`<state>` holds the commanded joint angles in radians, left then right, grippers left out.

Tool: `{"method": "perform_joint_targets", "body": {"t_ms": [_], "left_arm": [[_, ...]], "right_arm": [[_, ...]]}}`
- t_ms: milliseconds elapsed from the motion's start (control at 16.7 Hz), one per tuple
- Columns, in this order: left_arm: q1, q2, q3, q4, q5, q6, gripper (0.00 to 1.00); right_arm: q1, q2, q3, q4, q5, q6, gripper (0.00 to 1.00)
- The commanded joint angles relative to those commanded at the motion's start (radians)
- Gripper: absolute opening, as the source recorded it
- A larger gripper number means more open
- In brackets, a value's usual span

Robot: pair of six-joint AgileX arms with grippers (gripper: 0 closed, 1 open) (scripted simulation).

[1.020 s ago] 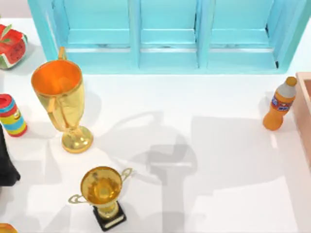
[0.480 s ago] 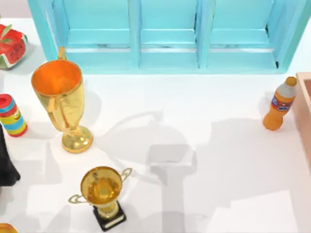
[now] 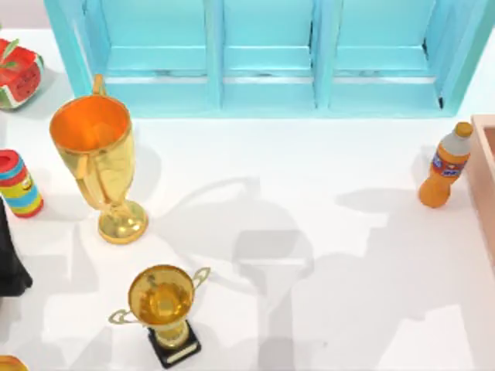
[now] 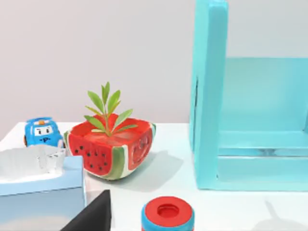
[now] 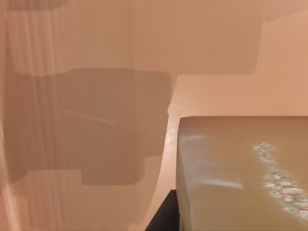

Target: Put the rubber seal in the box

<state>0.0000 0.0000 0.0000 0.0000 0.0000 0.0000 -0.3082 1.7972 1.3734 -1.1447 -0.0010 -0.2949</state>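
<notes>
Small tan-brown rounded rectangular rubber seal (image 5: 240, 168) is showing close against the tan inner walls of the box in the right wrist view.

In the top view, the large pale pinkish-tan straight-walled box (image 3: 486, 182) is sitting at the right edge of the white surface (image 3: 309, 193), with the orange plastic drink bottle (image 3: 445, 166) standing just beside it. A dark piece is showing just under the seal's edge; whether the right jaws are gripping it, I cannot tell. The left arm (image 3: 9, 259) is sitting parked at the left edge, near the striped red-capped can (image 3: 18, 184); its jaws cannot be judged either.
</notes>
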Motion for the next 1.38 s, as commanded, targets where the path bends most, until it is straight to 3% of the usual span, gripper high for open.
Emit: {"method": "perform_joint_targets", "body": {"t_ms": [240,1020,1380], "left_arm": [[0.000,0.000,0.000,0.000,0.000,0.000,1.00],[0.000,0.000,0.000,0.000,0.000,0.000,1.00],[0.000,0.000,0.000,0.000,0.000,0.000,1.00]], "right_arm": [[0.000,0.001,-0.007,0.007,0.000,0.000,0.00],[0.000,0.001,-0.007,0.007,0.000,0.000,0.98],[0.000,0.001,-0.007,0.007,0.000,0.000,1.00]]}}
